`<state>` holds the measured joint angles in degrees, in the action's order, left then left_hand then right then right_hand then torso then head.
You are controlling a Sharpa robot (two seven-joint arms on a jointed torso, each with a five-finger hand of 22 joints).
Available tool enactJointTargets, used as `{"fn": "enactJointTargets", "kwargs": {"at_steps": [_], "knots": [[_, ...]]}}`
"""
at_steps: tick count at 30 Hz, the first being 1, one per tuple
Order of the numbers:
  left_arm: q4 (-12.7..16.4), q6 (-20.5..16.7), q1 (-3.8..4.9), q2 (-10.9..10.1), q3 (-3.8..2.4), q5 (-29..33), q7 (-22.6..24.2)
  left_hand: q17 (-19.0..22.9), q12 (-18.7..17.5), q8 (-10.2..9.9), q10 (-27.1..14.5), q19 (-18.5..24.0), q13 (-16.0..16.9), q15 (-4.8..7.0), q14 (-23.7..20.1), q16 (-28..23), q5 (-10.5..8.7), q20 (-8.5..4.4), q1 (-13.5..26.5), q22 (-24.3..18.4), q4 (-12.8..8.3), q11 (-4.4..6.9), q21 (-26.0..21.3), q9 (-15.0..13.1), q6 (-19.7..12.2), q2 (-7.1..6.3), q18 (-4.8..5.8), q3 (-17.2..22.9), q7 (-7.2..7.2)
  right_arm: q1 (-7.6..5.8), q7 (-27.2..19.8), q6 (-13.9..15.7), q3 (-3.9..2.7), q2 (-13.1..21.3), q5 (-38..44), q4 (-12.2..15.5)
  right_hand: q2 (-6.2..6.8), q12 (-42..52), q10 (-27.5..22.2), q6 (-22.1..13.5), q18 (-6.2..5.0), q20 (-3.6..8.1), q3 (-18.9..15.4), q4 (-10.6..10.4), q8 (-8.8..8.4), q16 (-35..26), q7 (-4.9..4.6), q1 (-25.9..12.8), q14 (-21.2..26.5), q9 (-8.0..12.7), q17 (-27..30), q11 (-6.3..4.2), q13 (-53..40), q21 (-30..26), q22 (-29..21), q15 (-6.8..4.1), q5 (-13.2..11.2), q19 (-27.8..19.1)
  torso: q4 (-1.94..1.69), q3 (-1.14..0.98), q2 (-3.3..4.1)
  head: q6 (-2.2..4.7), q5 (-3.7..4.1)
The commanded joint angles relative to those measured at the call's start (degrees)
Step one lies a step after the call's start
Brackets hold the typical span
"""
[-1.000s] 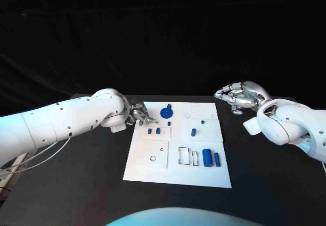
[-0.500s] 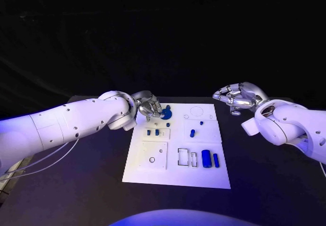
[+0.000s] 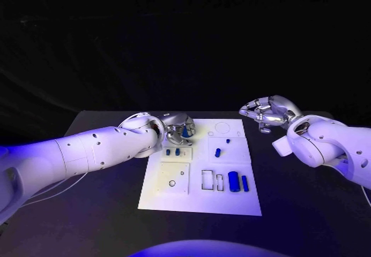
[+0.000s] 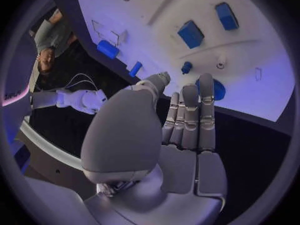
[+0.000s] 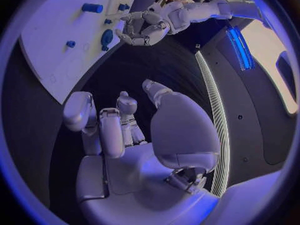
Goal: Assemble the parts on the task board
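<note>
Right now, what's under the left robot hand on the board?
The left robot hand hovers over the task board's far left corner. In the left wrist view a round blue part peeks out past its fingertips; the rest is covered.

a black tabletop [image 3: 93, 203] carries everything. one thing lies directly on it: the white board [image 3: 202, 201], flat in the middle, its long sides running away from the robot. dark tabletop shows on both sides of the board and in front of its near edge. the tabletop's far edge shows just behind the board's far end. in the left wrist view the board [image 4: 262, 95] meets dark tabletop [image 4: 262, 150].
</note>
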<state>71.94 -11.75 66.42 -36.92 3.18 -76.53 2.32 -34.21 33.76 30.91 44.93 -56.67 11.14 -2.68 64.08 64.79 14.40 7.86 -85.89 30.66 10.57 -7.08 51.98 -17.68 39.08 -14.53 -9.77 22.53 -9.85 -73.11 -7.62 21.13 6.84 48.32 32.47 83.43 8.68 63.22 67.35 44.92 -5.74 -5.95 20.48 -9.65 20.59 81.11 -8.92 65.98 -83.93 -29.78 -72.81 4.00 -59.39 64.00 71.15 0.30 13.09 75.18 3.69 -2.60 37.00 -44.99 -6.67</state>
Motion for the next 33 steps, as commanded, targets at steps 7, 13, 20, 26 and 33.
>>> {"fn": "enactJointTargets", "kwargs": {"at_steps": [7,13,20,26,33], "knots": [[-1.72,1.28,-0.46,1.6,0.13,-9.68,0.65,-1.57,-0.13,-0.72,0.32,0.13,-1.06,-0.11,1.84,3.45,0.07,0.26,0.37,1.33,-0.32,-0.04,2.15,1.0,1.98,-0.04,-0.74,-0.02,-0.2,0.05,-0.33,-0.25,0.01,0.06,1.56,0.04,-0.27,-0.31,-0.36,-0.4,-0.35,0.0,-0.09,-0.1,0.19,-0.15,-0.01,-0.02,-1.64,-0.07,0.05,0.12,0.05,-0.19,-0.05,-0.41,0.33,-0.28,0.34,-0.06,0.37,0.08,0.03],[-2.1,2.17,-0.51,2.24,0.14,-10.78,-0.45,-2.74,-0.17,-0.92,0.61,0.17,-1.61,-0.08,2.68,5.02,0.12,0.22,0.18,1.98,-0.51,0.0,3.09,1.46,3.01,0.16,-0.76,0.51,0.09,0.05,-0.33,-0.3,0.01,0.01,1.62,-0.04,-0.29,-0.33,-0.39,-0.41,-0.36,0.0,-0.11,-0.11,0.21,-0.22,-0.01,0.03,-1.6,-0.07,0.15,0.12,0.06,-0.23,-0.06,-0.41,0.35,-0.29,0.27,-0.07,0.5,0.07,0.02],[-2.44,5.13,-0.52,2.88,0.1,-11.83,-1.62,-4.57,0.05,-1.73,3.56,0.46,-2.65,0.4,4.12,7.66,0.21,-0.09,-0.15,3.5,-1.06,0.52,5.28,2.58,5.55,0.52,-0.78,3.25,0.5,0.05,-0.34,-0.35,0.01,-0.06,1.62,-0.09,-0.29,-0.33,-0.39,-0.41,-0.36,0.0,-0.11,-0.11,0.21,-0.22,-0.01,0.03,-1.6,-0.07,0.15,0.12,0.06,-0.23,-0.06,-0.41,0.35,-0.29,0.4,-0.09,0.36,-0.31,-0.05],[-3.58,6.46,-0.52,3.49,0.09,-12.13,-2.36,-5.5,0.13,-2.5,5.21,0.79,-3.17,0.7,4.86,8.96,0.18,-0.41,-0.09,4.36,-1.72,0.94,6.46,3.26,6.53,0.46,-0.82,4.85,0.58,0.05,-0.33,-0.34,0.01,-0.06,1.61,-0.07,-0.29,-0.33,-0.39,-0.41,-0.36,0.0,-0.11,-0.11,0.21,-0.22,-0.01,0.03,-1.6,-0.07,0.15,0.12,0.06,-0.23,-0.06,-0.41,0.35,-0.29,0.4,-0.07,0.37,-0.28,0.01],[-4.32,6.2,-0.53,4.04,0.09,-12.74,-2.68,-4.53,-0.23,-3.02,5.39,1.31,-3.7,0.74,4.32,9.13,0.16,-0.55,-0.39,5.15,-2.85,0.89,7.5,3.72,7.24,0.57,-0.79,6.58,0.49,0.05,-0.34,-0.33,0.01,-0.03,1.61,-0.02,-0.29,-0.33,-0.39,-0.41,-0.36,0.0,-0.11,-0.11,0.21,-0.22,-0.01,0.03,-1.6,-0.07,0.15,0.12,0.06,-0.23,-0.06,-0.41,0.35,-0.29,0.32,-0.03,0.38,-0.27,0.12]]}}
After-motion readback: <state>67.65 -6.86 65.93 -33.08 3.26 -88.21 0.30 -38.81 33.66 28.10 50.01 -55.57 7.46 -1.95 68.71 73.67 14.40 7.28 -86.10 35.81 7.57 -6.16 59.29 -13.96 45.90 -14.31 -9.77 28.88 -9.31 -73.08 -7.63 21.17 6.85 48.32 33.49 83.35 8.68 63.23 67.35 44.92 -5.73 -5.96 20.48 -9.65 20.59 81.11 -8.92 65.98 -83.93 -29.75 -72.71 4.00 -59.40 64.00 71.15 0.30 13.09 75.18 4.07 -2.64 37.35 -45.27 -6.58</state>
